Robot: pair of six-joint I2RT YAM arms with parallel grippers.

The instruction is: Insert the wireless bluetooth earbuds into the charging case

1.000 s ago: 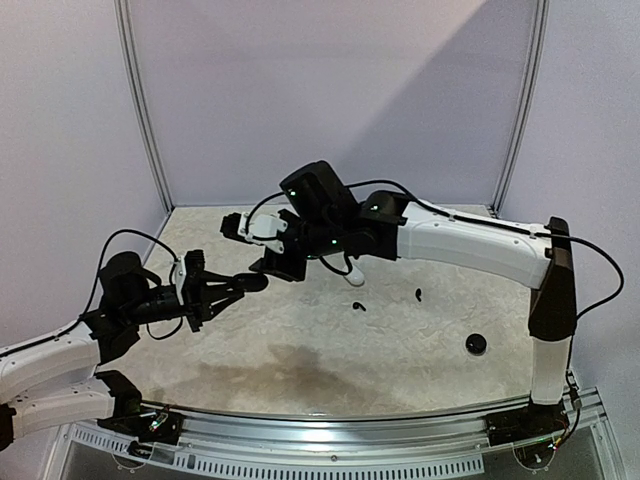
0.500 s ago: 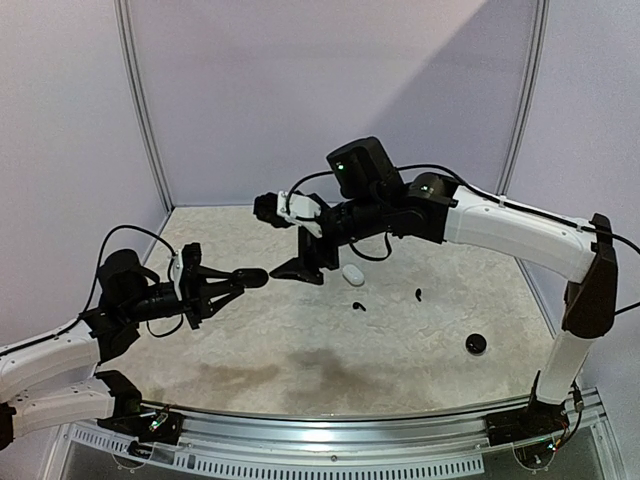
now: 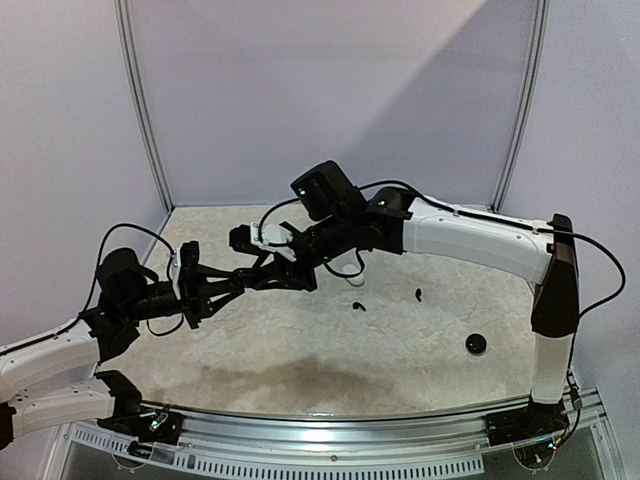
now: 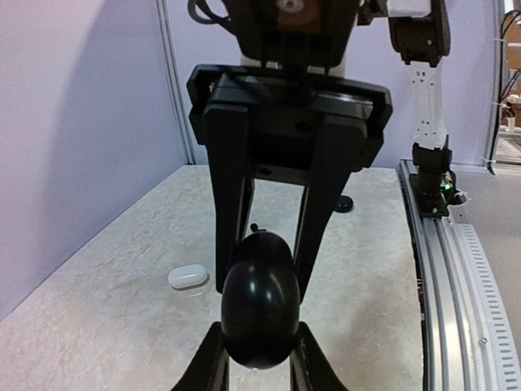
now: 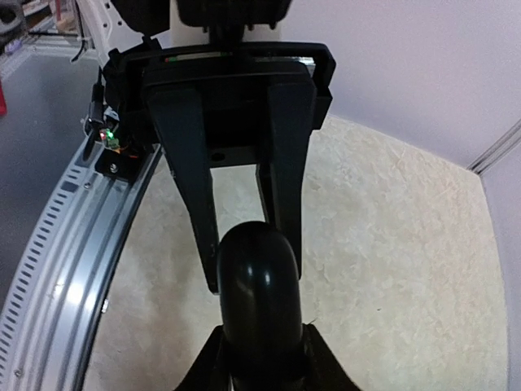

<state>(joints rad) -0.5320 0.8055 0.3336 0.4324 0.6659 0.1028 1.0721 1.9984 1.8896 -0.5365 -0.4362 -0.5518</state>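
Left wrist view shows the left gripper pinching the left end of a black oval case, held up off the table rather than resting on it. Facing it, the right gripper has its two fingers pressed against the sides of the same case from the right end. Gripping both ends like this probably lets the left arm pass the case to the right one. The case looks shut, so what is inside cannot be told. One black earbud and a second black earbud lie on the table to the right of the grippers, apart from each other. A white case lies shut on the table, and a round black thing sits nearer on the right.
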